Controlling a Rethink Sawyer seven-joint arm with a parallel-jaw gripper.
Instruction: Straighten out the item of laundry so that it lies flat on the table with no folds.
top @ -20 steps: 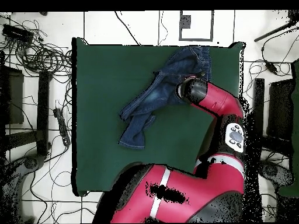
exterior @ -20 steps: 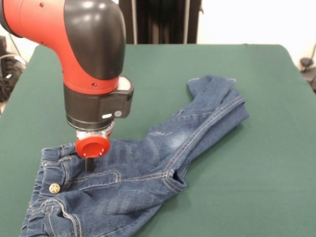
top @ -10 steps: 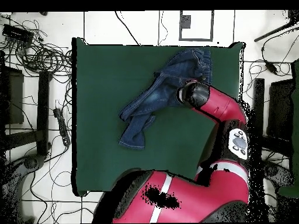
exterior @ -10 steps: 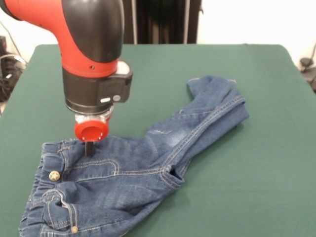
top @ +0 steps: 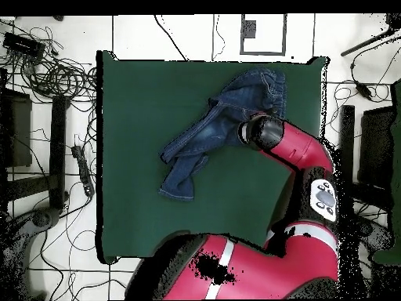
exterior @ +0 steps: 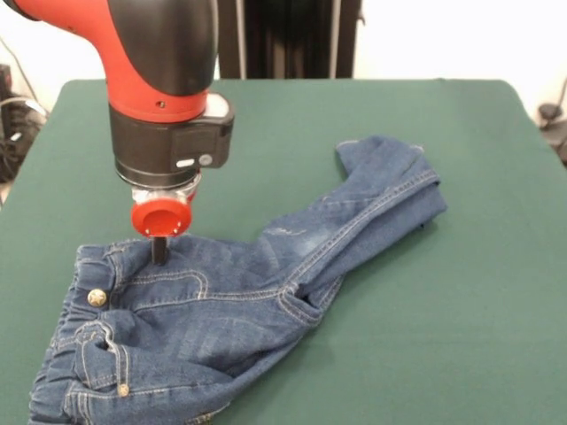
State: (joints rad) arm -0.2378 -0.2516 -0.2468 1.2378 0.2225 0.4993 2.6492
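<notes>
The item of laundry (exterior: pixel 230 301), a small pair of blue jeans, lies crumpled on the green table (exterior: pixel 461 336). Its waistband with the brass button sits at the near left. The legs lie folded over each other toward the far right. My gripper (exterior: pixel 159 252) comes straight down under a red cap, with its dark fingers together and pinching the denim just behind the waistband. In the overhead view the jeans (top: pixel 223 117) lie near the table's (top: pixel 141 196) top right corner, and the arm's wrist covers the gripper.
The waistband lies close to the table's near left edge in the front view. Cables and stands lie on the floor around the table in the overhead view. Dark equipment stands beyond the far edge.
My gripper has moved toward the table's far side, dragging the waistband with it. The jeans' upper part has stretched out somewhat, and the legs stay folded.
</notes>
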